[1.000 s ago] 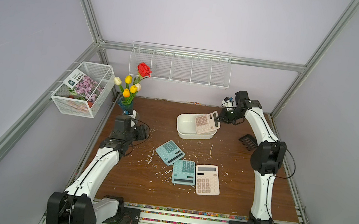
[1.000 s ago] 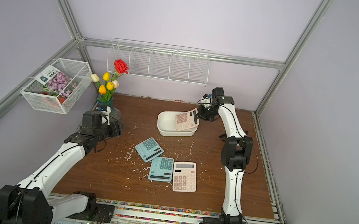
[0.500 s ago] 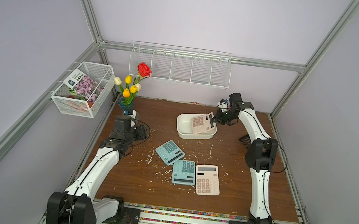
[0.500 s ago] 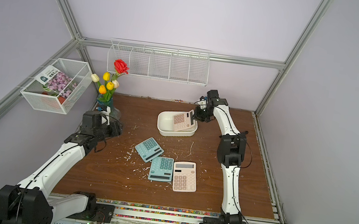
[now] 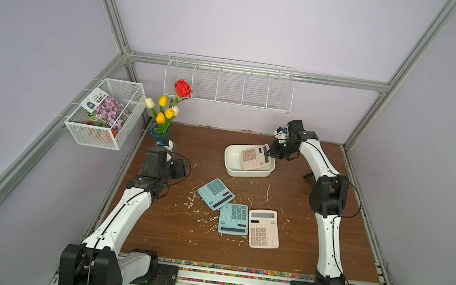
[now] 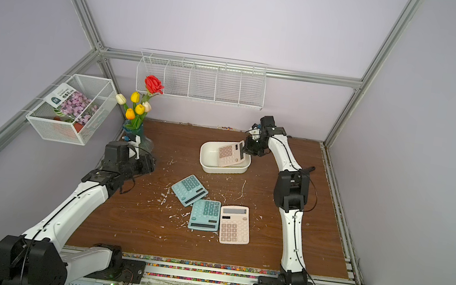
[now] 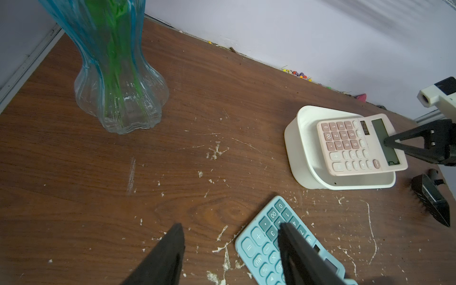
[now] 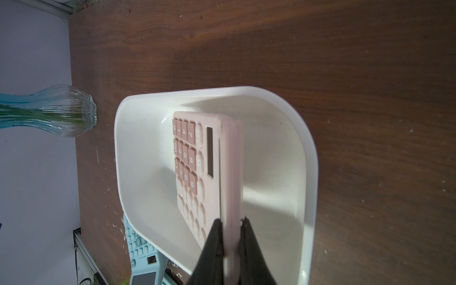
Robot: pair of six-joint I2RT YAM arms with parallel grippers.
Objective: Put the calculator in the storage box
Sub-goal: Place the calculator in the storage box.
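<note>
Right gripper (image 8: 230,223) clamped on pink calculator (image 5: 253,159) at display end, tilted into storage box (image 5: 231,166); left gripper (image 7: 231,225) jaws apart, empty, well apart from box

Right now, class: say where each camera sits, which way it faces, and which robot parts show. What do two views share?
Top views: high at the front, looking down on the table; left arm, right arm show.
Left wrist: faces across the table; open left gripper shows.
Right wrist: looks into the storage box; right gripper shut on pink calculator.
Shared: both wrists see the vase.
</note>
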